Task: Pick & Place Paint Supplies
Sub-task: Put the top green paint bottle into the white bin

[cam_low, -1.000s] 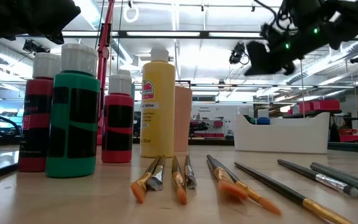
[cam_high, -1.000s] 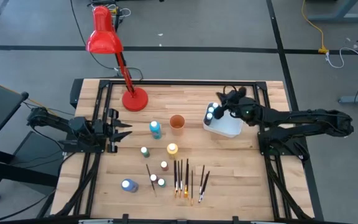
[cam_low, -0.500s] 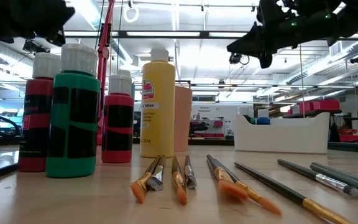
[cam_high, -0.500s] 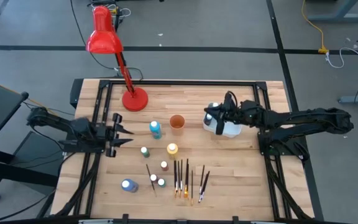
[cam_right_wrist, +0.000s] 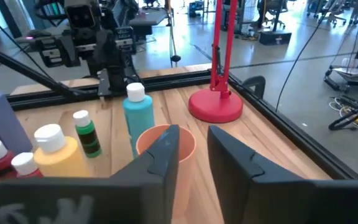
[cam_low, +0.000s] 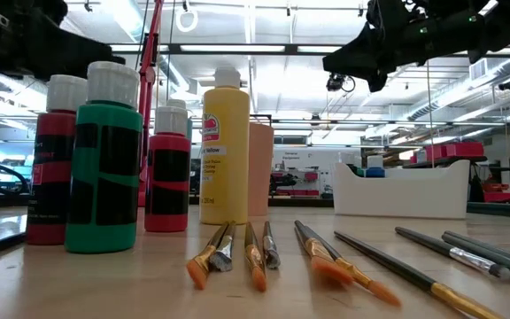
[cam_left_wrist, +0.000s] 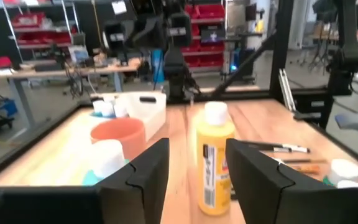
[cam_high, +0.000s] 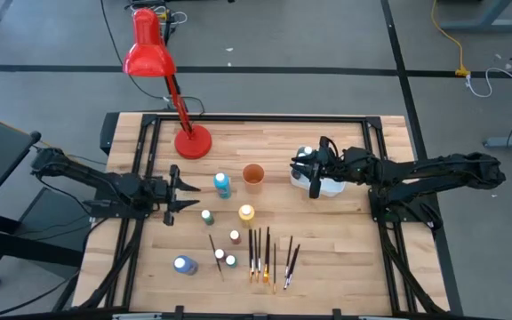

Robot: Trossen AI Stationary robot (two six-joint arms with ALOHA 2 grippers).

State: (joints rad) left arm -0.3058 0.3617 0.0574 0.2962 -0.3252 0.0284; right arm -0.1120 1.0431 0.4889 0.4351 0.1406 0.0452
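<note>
Several small paint bottles stand on the wooden table: a blue one [cam_high: 222,184], a yellow one [cam_high: 246,213], a green one [cam_high: 207,216] and others nearer the front [cam_high: 230,260]. Several brushes [cam_high: 269,253] lie flat beside them. My left gripper [cam_high: 178,189] is open at the table's left, pointing level at the bottles; the yellow bottle [cam_left_wrist: 215,163] shows beyond its fingers. My right gripper [cam_high: 314,178] is open above the left end of the white tub [cam_high: 333,186], which holds white-capped bottles [cam_high: 303,157]. Nothing is between its fingers [cam_right_wrist: 194,152].
An orange cup [cam_high: 253,175] stands between the blue bottle and the tub. A red desk lamp [cam_high: 192,140] has its base at the far left of the table. A black metal frame [cam_high: 256,117] runs along the table's edges.
My left gripper has moved toward the table's right, closer to the bottles, and sunk a little. My right gripper has swung toward the table's left above the tub and now points at the cup and bottles.
</note>
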